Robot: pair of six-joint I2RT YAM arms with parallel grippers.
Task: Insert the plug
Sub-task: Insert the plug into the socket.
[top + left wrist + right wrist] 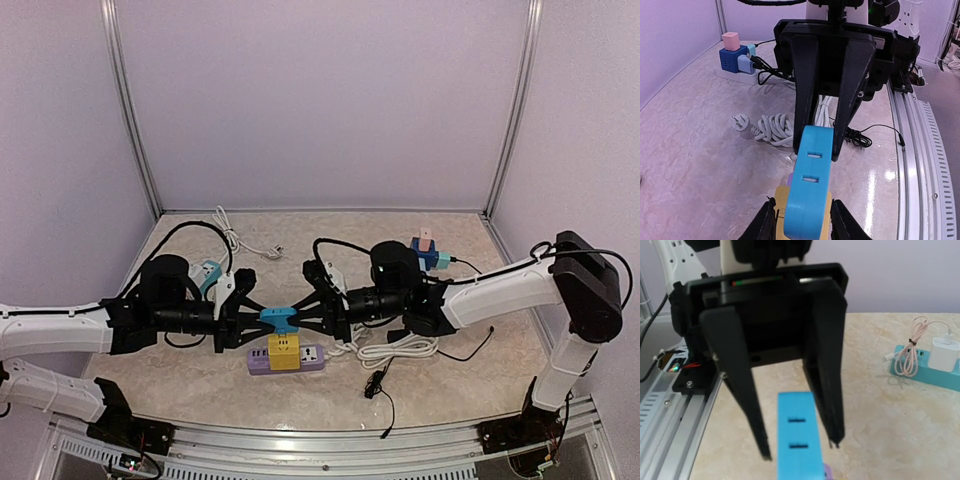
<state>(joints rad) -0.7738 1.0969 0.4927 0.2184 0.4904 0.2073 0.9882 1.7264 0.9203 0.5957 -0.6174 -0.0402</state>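
At lower centre of the top view, a purple power strip (312,358) lies on the surface (200,385) with a yellow adapter (284,352) seated in it. Just above, the blue plug (807,195) hangs between both grippers. Its prongs are hidden and only 2 slots show; whether it touches the adapter is unclear. The right gripper (818,150) is clamped on 1 end. The left gripper (260,321) straddles the other end, partly spread, with a gap beside 1 finger. Farther back at upper right sits a blue cube socket (425,256), small and indistinct.
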